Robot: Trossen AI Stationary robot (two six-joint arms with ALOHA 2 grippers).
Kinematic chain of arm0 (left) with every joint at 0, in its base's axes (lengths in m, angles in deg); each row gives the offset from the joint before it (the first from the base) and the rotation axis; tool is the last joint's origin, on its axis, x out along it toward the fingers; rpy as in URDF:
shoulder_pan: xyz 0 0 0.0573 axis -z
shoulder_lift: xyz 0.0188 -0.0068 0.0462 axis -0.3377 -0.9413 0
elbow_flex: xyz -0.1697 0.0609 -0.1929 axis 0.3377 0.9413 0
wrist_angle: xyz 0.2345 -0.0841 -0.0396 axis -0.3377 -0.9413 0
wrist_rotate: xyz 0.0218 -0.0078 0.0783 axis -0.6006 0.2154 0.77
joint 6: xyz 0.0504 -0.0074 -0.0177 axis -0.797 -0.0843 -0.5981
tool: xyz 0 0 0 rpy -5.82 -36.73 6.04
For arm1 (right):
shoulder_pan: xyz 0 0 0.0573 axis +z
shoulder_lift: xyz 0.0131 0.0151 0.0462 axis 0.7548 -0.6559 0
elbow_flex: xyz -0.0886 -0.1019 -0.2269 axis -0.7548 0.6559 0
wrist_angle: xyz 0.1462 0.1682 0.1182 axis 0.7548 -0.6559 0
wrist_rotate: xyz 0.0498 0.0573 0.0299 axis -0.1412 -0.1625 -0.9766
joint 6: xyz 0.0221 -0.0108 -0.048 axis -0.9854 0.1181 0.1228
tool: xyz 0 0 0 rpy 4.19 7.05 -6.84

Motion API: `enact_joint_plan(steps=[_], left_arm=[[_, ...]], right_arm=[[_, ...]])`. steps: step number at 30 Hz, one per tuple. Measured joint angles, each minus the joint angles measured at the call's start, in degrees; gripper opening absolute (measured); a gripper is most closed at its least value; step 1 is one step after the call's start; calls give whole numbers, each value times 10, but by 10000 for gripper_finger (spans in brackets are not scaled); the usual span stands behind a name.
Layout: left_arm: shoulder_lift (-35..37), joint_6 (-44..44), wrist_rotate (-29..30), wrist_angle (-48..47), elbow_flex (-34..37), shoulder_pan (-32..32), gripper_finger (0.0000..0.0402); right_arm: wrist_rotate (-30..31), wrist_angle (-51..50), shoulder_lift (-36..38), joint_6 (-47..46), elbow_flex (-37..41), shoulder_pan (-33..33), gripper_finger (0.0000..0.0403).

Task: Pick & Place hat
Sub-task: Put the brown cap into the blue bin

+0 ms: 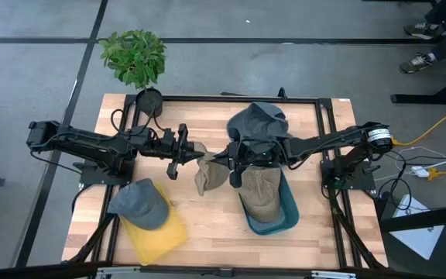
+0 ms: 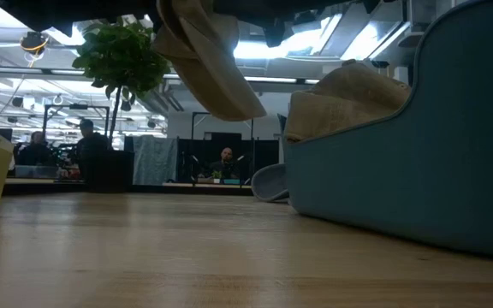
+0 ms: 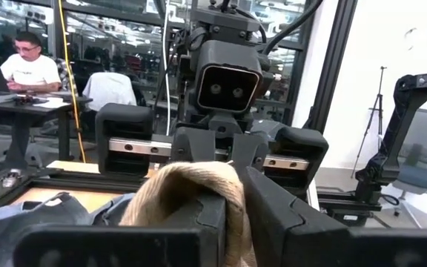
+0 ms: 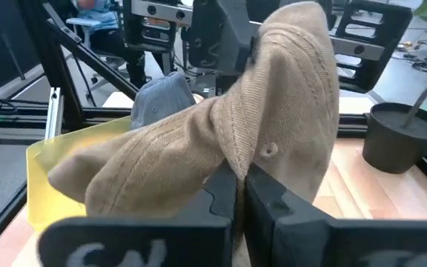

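Note:
A tan cap (image 1: pixel 207 172) hangs in mid-air over the table's middle, between my two grippers; the low view shows it (image 2: pixel 204 60) lifted clear of the wood. My left gripper (image 1: pixel 193 151) reaches in from the left and is shut on the cap. My right gripper (image 1: pixel 228 161) comes from the right, facing the left one, and is also shut on it. A grey-blue cap (image 1: pixel 142 203) rests on the yellow bin (image 1: pixel 161 236). One more tan cap lies in the blue bin (image 1: pixel 273 225). My left gripper (image 3: pixel 232 196) pinches a bunched fold of the tan cap (image 3: pixel 195 182) between its two fingers, coming level from the table's left. The cap is clear of the table. My right gripper (image 4: pixel 241 182) pinches the tan cap's crown cloth, just below the top button (image 4: pixel 269 150), between its two fingers, level from the table's right. The cap bulges above and to both sides of the fingers and hangs clear of the table.
A dark grey hat (image 1: pixel 258 120) lies at the table's far side behind the right arm. A potted plant (image 1: pixel 135 58) stands at the far left corner. Bare wood (image 1: pixel 207 225) shows between the two bins. People sit at desks in the room beyond.

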Motion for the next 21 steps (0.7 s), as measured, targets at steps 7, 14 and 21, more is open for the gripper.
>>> enact_joint_plan(steps=[7,14,21], left_arm=[[16,-58,-10,-2,0,2,87],[90,-101,-100,-26,0,3,144],[126,-102,-127,-101,0,3,153]], right_arm=[[20,-2,0,-36,-4,5,7],[49,-61,0,-52,-74,10,5],[79,-212,0,-97,-185,25,5]])
